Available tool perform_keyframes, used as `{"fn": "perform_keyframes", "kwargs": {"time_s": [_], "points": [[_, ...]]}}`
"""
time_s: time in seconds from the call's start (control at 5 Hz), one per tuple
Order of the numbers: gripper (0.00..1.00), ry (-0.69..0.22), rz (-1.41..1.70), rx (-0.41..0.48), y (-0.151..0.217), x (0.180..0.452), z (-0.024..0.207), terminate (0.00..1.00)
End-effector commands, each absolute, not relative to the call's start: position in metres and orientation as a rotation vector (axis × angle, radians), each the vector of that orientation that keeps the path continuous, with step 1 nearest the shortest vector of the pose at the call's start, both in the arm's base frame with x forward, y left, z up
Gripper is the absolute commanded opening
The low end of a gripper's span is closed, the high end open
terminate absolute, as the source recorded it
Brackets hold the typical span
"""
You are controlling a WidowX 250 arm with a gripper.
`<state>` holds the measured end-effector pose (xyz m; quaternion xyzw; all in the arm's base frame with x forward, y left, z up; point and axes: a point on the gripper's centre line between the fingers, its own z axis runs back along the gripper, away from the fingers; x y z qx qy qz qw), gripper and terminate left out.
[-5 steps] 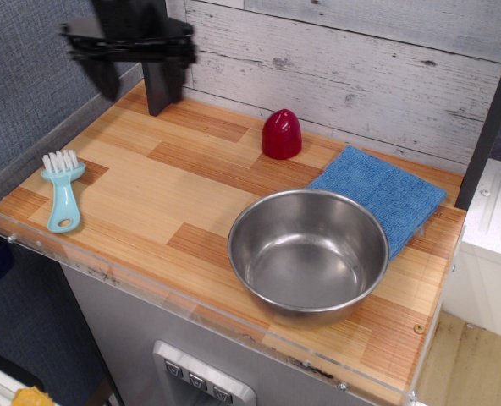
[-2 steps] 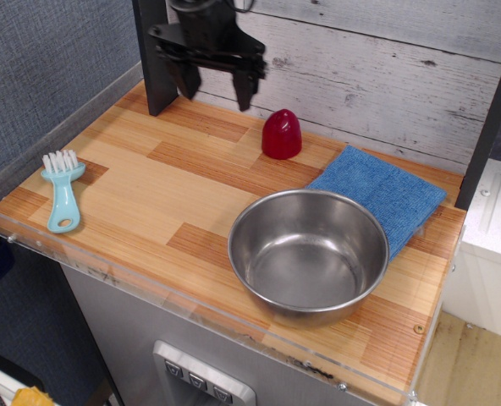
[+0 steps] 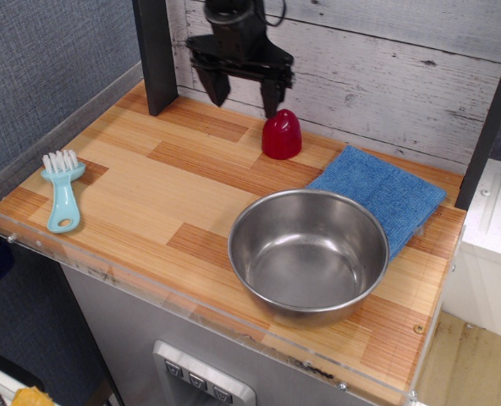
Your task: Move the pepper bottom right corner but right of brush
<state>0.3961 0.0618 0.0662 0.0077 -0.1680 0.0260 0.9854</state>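
The pepper (image 3: 282, 135) is a small glossy dark-red dome standing upright at the back of the wooden counter, near the wall. The light-blue brush (image 3: 63, 190) with white bristles lies at the counter's left front edge. My black gripper (image 3: 244, 96) hangs open above the back of the counter, just left of the pepper and slightly above it. Its right finger (image 3: 272, 98) is close to the pepper's top. It holds nothing.
A steel bowl (image 3: 308, 252) sits at the front right of the wooden counter (image 3: 174, 186). A blue cloth (image 3: 377, 193) lies behind it at the right. A dark post (image 3: 156, 51) stands at the back left. A clear rim edges the counter's front.
My gripper has moved right along the back of the counter, from the far left corner to just beside the pepper. The pepper, brush, bowl and cloth have not moved.
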Motion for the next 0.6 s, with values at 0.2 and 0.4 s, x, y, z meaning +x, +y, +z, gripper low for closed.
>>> {"fn": "perform_keyframes", "kwargs": {"time_s": [0.2, 0.4], "points": [[1.00, -0.328, -0.013, 0.043, 0.042, 0.416, 0.059, 0.00], [1.00, -0.295, -0.019, 0.037, 0.043, 0.419, 0.050, 0.00]]}}
